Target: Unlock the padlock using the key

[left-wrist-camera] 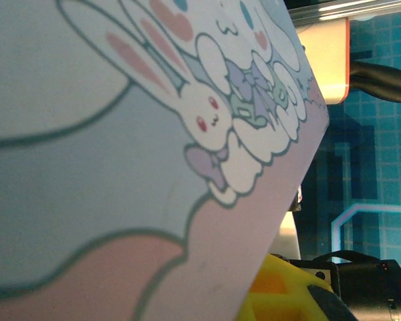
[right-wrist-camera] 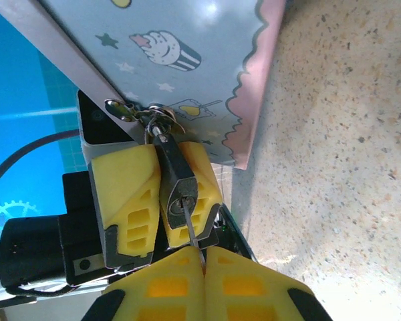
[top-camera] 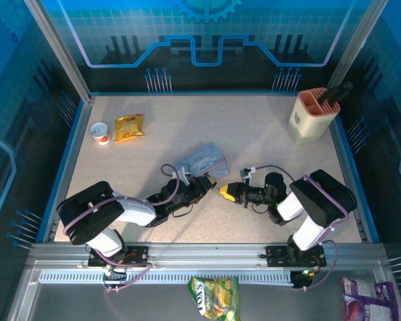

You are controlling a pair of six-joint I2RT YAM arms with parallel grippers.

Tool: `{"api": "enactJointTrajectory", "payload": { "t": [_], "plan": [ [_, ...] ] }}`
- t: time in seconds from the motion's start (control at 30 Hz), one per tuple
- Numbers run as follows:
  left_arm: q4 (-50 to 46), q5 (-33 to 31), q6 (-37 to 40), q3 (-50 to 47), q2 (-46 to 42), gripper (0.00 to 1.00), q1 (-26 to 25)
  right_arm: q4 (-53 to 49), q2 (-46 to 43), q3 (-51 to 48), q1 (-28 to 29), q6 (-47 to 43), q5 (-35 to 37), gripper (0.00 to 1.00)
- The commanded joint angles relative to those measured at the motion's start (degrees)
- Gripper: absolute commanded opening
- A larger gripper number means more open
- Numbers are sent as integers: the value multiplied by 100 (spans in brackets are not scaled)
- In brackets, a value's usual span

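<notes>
Speckled beige bench [top-camera: 254, 134], thin blue rim [top-camera: 207, 93], boxed in by glossy blue grid-patterned wall panels [top-camera: 120, 33], gear graphic [top-camera: 207, 8] on the far one. Silver rail [top-camera: 207, 253] along the near edge.

padlock [right-wrist-camera: 179, 184]: dark metal body with a dull sheen; thin silvery metal shackle, brighter.
key [right-wrist-camera: 192, 231]: thin grey metal blade, faintly shiny.
tin [right-wrist-camera: 187, 53]: smooth printed metal, satin, one soft glare spot.
table [right-wrist-camera: 341, 167]: beige speckled top, matt, finely grainy.
right gripper [right-wrist-camera: 204, 261]: yellow plastic fingers, matt, moulded slots.
snack bag [top-camera: 128, 127], far left: crinkled glossy film.
holder [top-camera: 312, 115], far right: smooth cream plastic.
</notes>
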Motion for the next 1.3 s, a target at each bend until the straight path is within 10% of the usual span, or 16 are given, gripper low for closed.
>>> {"api": "enactJointTrajectory", "payload": {
  "t": [0.0,1.27],
  "plan": [
    [238,635,-120,251,-39,0,-265,-230,-145,176,-87,-256,378,0],
    [-255,663,66,651,-106,0,-530,453,465,192,-62,-11,523,0]
  ]
}}
